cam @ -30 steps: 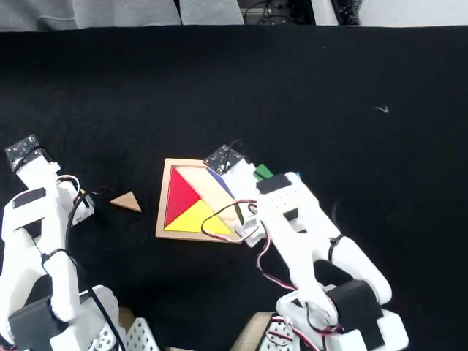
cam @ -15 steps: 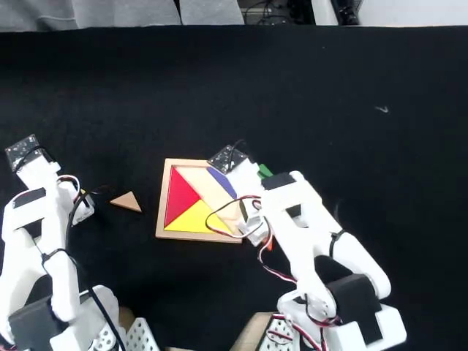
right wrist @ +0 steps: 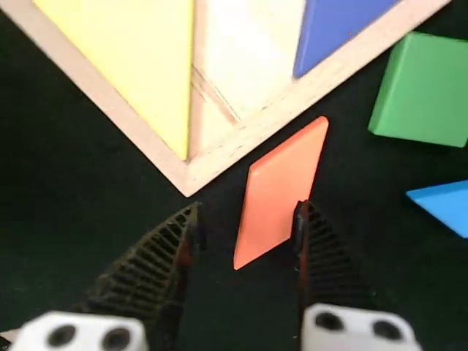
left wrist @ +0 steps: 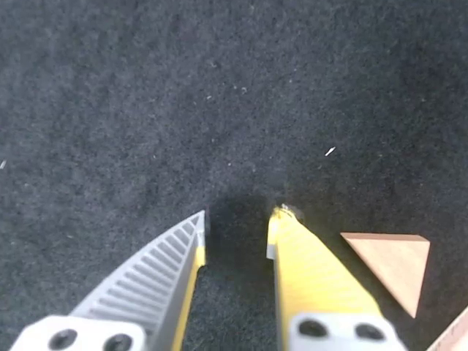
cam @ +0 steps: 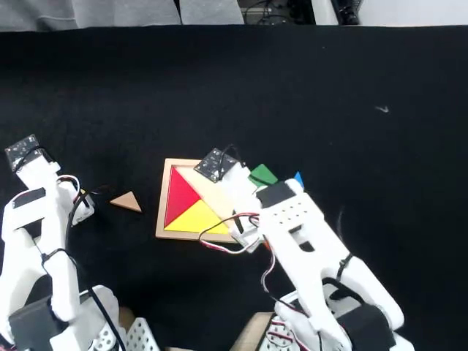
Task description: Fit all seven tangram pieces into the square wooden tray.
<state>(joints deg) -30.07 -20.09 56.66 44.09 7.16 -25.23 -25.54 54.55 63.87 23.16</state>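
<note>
Tray (cam: 162, 212) holds red triangle (cam: 178, 194), yellow triangle (cam: 194, 217), dark-blue pc (right wrist: 336, 25). Out: orange parallelogram (right wrist: 281, 194) by tray corner, inside spread right tool (right wrist: 246, 216); green square (right wrist: 424, 91); lt-blue triangle (right wrist: 442, 205); tan triangle (left wrist: 391, 267) near spread, empty left tool (left wrist: 238, 234).

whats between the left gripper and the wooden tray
A tan triangle piece lies flat between the left gripper and the wooden tray, apart from both; the high view shows it.

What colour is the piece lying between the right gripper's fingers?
Orange: the flat orange parallelogram, clearest in the right wrist view.
</note>
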